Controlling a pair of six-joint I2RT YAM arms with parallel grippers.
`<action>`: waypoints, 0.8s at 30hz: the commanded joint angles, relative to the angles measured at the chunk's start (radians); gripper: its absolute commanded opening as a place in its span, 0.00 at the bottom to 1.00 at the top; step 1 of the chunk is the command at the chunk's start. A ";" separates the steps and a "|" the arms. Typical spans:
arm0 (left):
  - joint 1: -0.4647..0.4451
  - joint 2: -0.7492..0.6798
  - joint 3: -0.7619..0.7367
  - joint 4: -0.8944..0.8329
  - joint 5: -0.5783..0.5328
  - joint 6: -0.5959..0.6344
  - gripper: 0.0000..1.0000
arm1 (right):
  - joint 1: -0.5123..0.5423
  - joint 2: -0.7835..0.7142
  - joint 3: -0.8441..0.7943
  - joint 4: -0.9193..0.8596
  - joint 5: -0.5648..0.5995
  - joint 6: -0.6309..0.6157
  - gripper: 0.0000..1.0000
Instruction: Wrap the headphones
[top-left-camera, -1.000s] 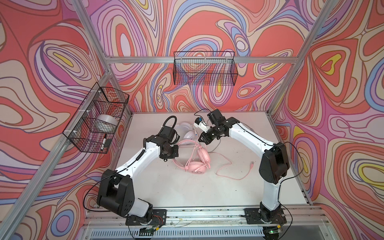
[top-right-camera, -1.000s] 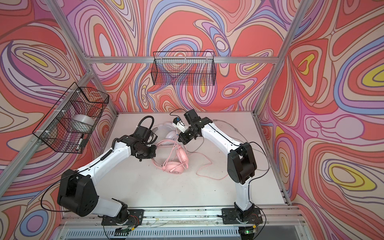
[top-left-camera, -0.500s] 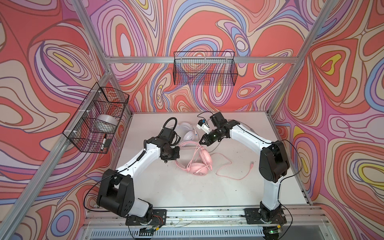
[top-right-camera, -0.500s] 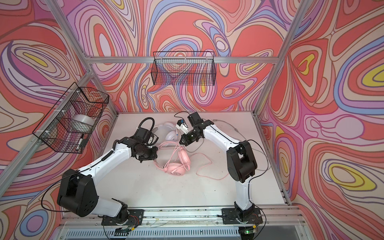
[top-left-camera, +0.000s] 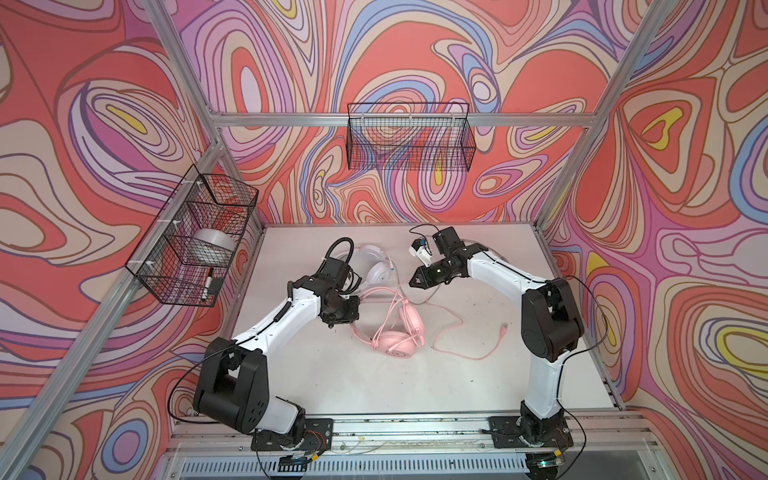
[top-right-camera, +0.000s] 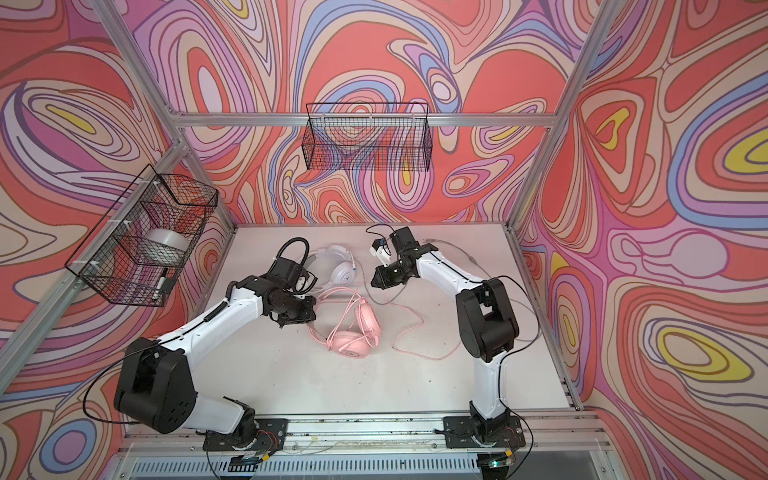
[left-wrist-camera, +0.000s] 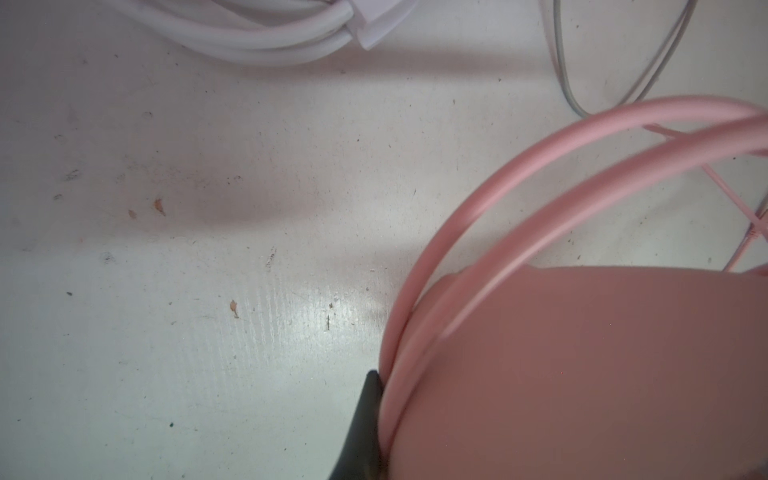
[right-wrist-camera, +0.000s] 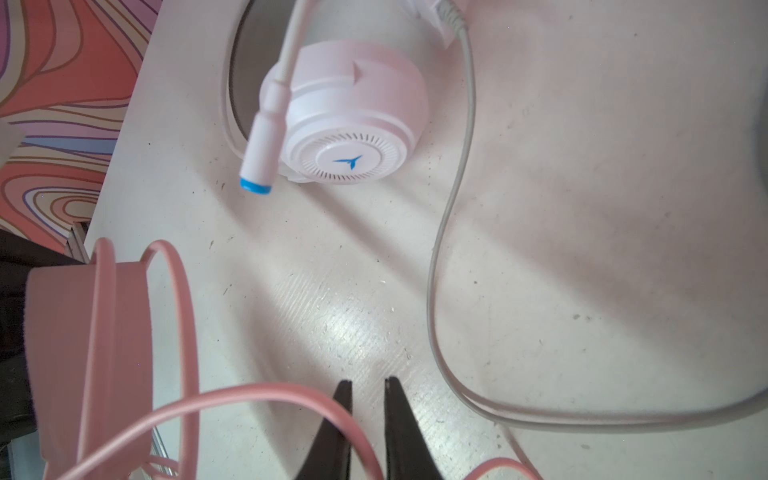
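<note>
Opened to a narrow slit over the last second at the right gripper (right-wrist-camera: 368, 384) — nothing between the fingers, only the pink cable (right-wrist-camera: 270, 387) slung across one of them. Clamped shut at the left gripper (top-left-camera: 340, 321) on the headband (left-wrist-camera: 582, 374) of the pink headset (top-left-camera: 399, 345), mid-way across the table (top-left-camera: 415, 395), just near of the white headset (top-left-camera: 376, 270). Probably light and springy in the hoops, limp and slick in the cable — best pinched on the slack trailing right, headband pinned.

2 headphones (top-left-camera: 399, 345) (top-left-camera: 378, 270), 2 baskets (top-left-camera: 409, 141) (top-left-camera: 174, 282), 2 arms (top-left-camera: 282, 316) (top-left-camera: 498, 274)
</note>
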 joint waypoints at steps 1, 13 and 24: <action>0.009 -0.036 -0.002 -0.017 0.083 0.017 0.00 | -0.014 0.013 -0.016 0.032 0.034 0.033 0.18; 0.068 -0.096 -0.014 0.032 0.188 -0.034 0.00 | -0.022 0.018 -0.122 0.067 0.066 0.078 0.18; 0.126 -0.140 -0.008 0.078 0.251 -0.112 0.00 | -0.021 -0.007 -0.243 0.108 0.081 0.121 0.20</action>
